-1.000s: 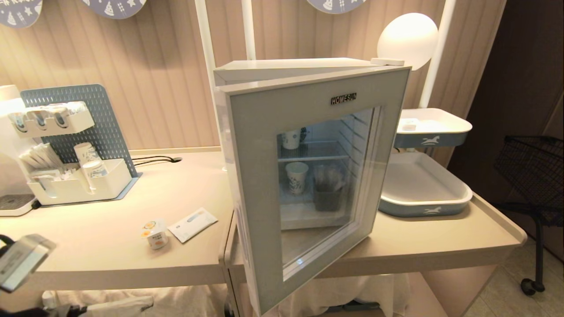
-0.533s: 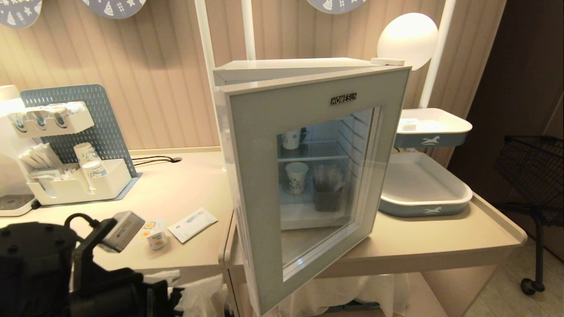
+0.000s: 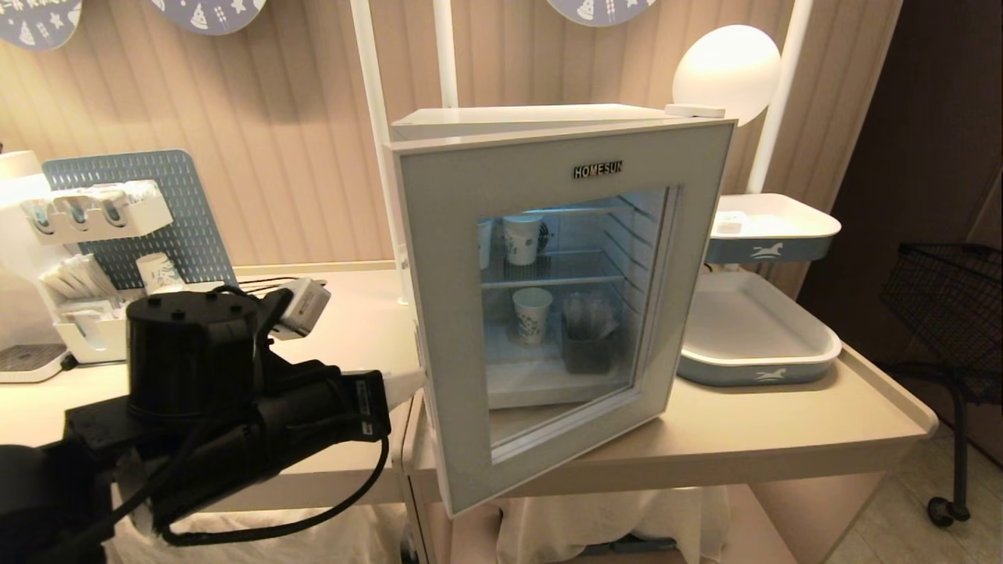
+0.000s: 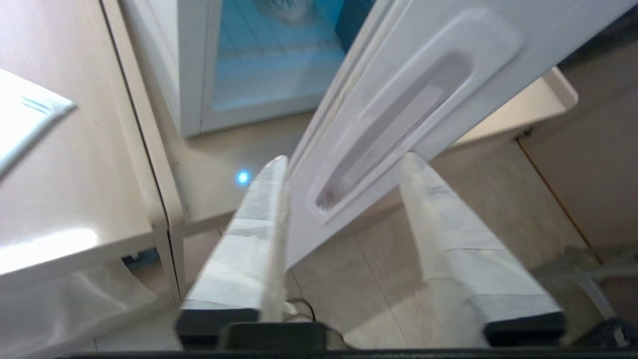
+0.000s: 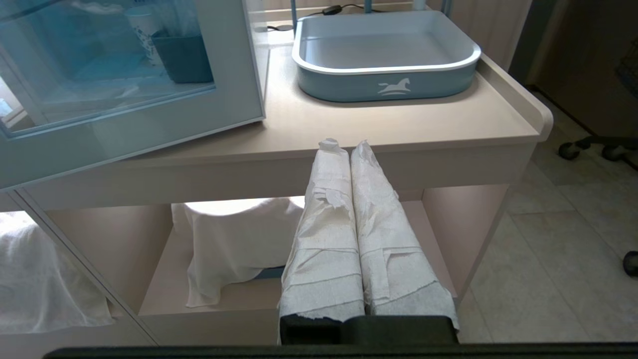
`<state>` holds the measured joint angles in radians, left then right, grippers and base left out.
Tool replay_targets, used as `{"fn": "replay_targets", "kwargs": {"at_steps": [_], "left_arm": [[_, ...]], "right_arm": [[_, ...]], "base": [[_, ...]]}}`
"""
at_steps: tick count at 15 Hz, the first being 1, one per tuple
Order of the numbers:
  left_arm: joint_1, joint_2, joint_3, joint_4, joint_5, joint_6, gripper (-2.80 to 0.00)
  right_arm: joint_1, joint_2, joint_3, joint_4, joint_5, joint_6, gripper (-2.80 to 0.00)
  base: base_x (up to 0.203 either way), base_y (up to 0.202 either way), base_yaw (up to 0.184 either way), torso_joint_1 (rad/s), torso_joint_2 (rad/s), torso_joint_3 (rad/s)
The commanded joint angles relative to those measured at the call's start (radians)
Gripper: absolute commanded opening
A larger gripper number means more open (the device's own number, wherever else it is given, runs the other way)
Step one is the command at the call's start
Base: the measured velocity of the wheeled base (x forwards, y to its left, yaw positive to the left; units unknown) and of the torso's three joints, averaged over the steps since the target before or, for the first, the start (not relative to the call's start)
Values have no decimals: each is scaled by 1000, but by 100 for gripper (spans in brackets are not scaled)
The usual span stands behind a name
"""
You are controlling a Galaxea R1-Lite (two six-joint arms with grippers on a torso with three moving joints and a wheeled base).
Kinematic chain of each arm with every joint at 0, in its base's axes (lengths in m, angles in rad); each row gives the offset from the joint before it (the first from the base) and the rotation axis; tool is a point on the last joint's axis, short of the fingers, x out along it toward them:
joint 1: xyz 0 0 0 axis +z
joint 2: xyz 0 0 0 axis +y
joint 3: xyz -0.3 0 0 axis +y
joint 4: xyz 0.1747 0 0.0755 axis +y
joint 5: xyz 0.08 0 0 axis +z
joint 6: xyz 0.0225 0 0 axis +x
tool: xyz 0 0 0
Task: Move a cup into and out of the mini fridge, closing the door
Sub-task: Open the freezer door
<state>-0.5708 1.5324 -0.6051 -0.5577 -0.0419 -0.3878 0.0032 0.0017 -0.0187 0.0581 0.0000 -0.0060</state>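
The white mini fridge [image 3: 533, 117] stands on the counter with its glass door [image 3: 447, 313] partly ajar. My left gripper [image 3: 403, 382] is at the door's free edge, low down. In the left wrist view its fingers are apart, and the left gripper [image 4: 344, 162] straddles the door's [image 4: 398, 99] white edge with the recessed handle. One fingertip [image 4: 279, 167] lies against that edge. The cup is hidden behind my left arm. My right gripper [image 5: 344, 144] hangs shut and empty below the counter's front edge.
Paper cups [image 3: 532, 313] and a dark container [image 3: 586, 352] stand inside the fridge. Two blue-and-white trays [image 3: 756, 345] sit to the right. A pegboard organiser [image 3: 102, 219] stands at the back left, a white packet [image 4: 25, 114] lies on the counter, and a black wire cart [image 3: 952, 305] is at the far right.
My left arm reached across to the door's free edge. The door swung some way toward closed. The arm now covers the cup.
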Motion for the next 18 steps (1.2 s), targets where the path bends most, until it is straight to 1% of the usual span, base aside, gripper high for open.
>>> {"fn": "replay_targets", "kwargs": {"at_steps": [1,3,4,5,7,10,11,13,15,17,18], "left_arm": [[19,28,3,2,-61,-2,-280],[22,-21,29,21,-159,-3,-280],[25,-38,32,27,-188,-3,-280],[26,-44,36,28,-200,-5,-280],[37,-56,43,26,-200,-4,-280],[82,-132,119,27,-223,0,-280],[117,-155,145,27,-246,2,-280],[184,-159,155,26,-307,3,-280],[216,-95,114,17,-322,0,-280],[219,-6,39,14,-321,-3,-280],[208,39,-12,18,-322,-7,-280]], "right_arm": [[0,1,0,0,0,0,-280],[0,1,0,0,0,0,-280],[0,1,0,0,0,0,-280],[0,1,0,0,0,0,-280],[0,1,0,0,0,0,-280],[0,1,0,0,0,0,-280],[0,0,0,0,0,0,-280],[0,1,0,0,0,0,-280],[0,0,0,0,0,0,-280],[0,0,0,0,0,0,-280],[0,1,0,0,0,0,-280]], "base": [[0,0,0,0,0,0],[0,0,0,0,0,0],[0,0,0,0,0,0],[0,0,0,0,0,0],[0,0,0,0,0,0],[0,0,0,0,0,0],[0,0,0,0,0,0],[0,0,0,0,0,0],[0,0,0,0,0,0],[0,0,0,0,0,0],[0,0,0,0,0,0]]}}
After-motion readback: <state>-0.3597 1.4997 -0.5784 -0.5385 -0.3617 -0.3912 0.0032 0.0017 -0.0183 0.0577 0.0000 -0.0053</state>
